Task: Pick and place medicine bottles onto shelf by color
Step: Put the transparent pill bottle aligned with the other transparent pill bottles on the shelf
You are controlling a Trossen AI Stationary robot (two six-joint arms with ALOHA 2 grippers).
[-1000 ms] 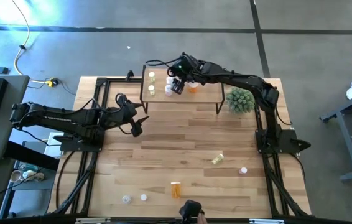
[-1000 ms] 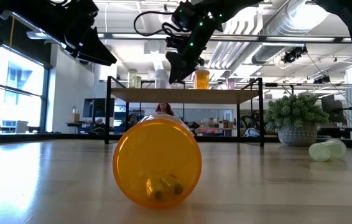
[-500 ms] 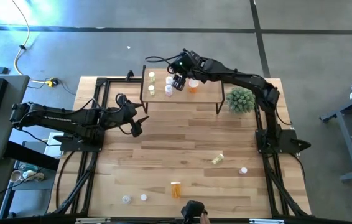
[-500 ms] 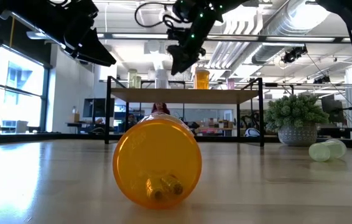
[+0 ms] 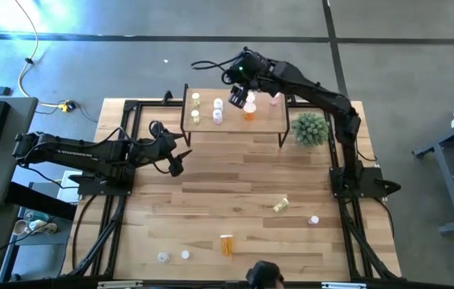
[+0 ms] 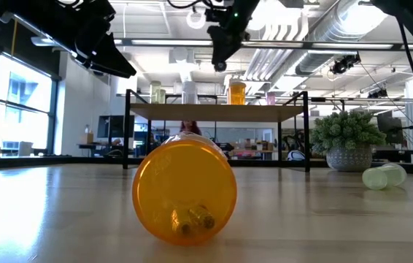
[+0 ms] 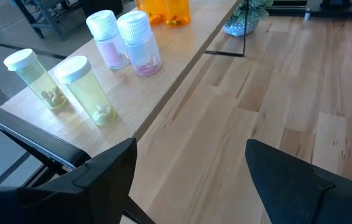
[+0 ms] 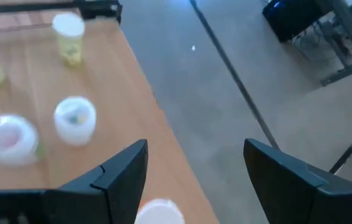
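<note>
Shelf (image 5: 269, 120) at table's far edge, carrying yellow-green, pink, orange bottles (image 7: 92, 92). My right gripper (image 5: 238, 95) above shelf, fingers apart, empty. My left gripper (image 5: 176, 157) left of shelf, fingers apart, empty. Orange bottle (image 6: 184, 188) lying near front edge.

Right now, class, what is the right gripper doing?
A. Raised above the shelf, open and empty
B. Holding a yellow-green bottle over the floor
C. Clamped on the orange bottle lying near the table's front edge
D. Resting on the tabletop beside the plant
A: the right gripper hangs above the shelf, and its wrist view shows parted fingers with nothing between them.
</note>
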